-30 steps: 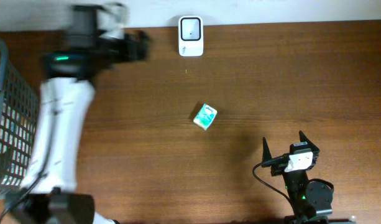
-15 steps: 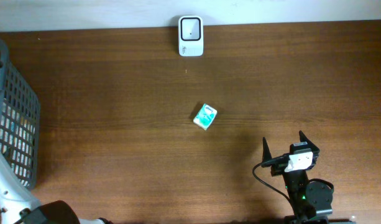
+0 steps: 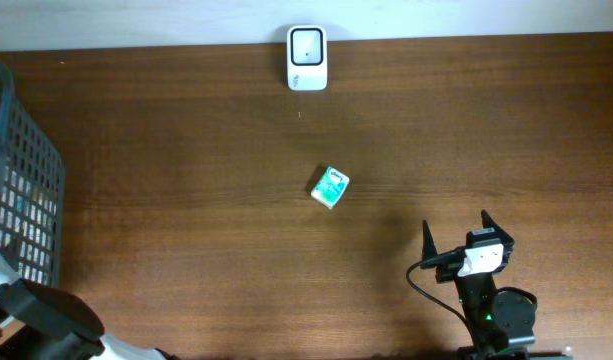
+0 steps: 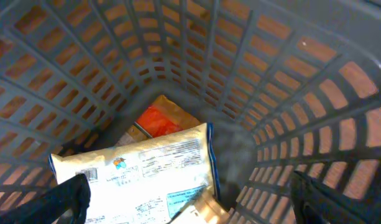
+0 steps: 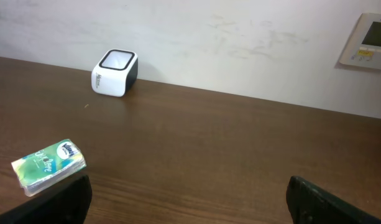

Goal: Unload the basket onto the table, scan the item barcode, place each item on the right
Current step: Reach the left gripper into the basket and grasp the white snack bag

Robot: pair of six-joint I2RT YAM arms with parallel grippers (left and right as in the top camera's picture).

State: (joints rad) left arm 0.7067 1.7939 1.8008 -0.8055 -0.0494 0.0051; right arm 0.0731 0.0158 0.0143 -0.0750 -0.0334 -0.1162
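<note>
your left gripper (image 4: 190,191) hangs spread inside the basket (image 4: 289,93) (over a white packet (image 4: 146,168)); your right gripper (image 3: 455,222) sits spread too.

The dark brown wooden table (image 3: 186,220) is occupied near its middle only by a small green-and-white tissue packet (image 3: 330,187), and open surface is seen on every side of it. A white box-shaped scanner (image 3: 307,45) is set at the far edge, well apart from the packet. The left edge is blocked by a grey plastic lattice basket (image 3: 26,190). Inside it, the left gripper (image 4: 190,205) is hemmed in by the sloping sides, and the floor is covered by a white printed pouch (image 4: 140,171) laid over an orange packet (image 4: 158,121). The right gripper (image 3: 456,228) is held at the near edge, with bare wood between it and the tissue packet.
</note>
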